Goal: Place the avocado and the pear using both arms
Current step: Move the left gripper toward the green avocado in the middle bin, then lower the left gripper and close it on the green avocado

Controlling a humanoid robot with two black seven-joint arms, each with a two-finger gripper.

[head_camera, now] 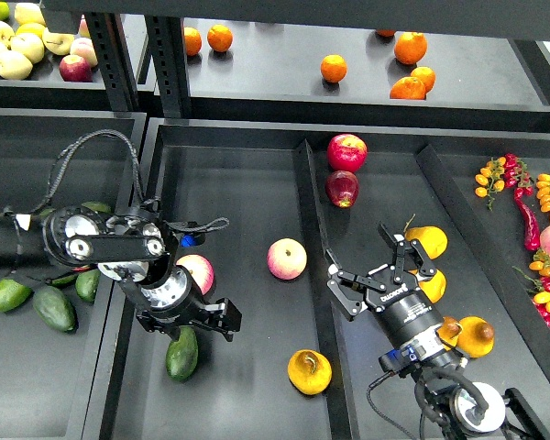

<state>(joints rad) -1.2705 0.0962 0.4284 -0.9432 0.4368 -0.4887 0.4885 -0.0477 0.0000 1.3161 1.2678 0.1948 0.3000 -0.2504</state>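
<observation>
Fingers (222,316) of the left gripper (194,318) point down toward the avocado (181,353), and though they look dark and foreshortened, they stand apart and do not pinch it. That dark green avocado lies directly under them in the middle tray (247,183), its long axis running nearly up and down the view, narrow end toward the top. Right gripper (378,272) has its fingers (342,291) spread wide, holding nothing. Golden-orange pear (309,371) sits on the same middle tray, below and left of those fingers, apart from them, its brown blotch facing left.
</observation>
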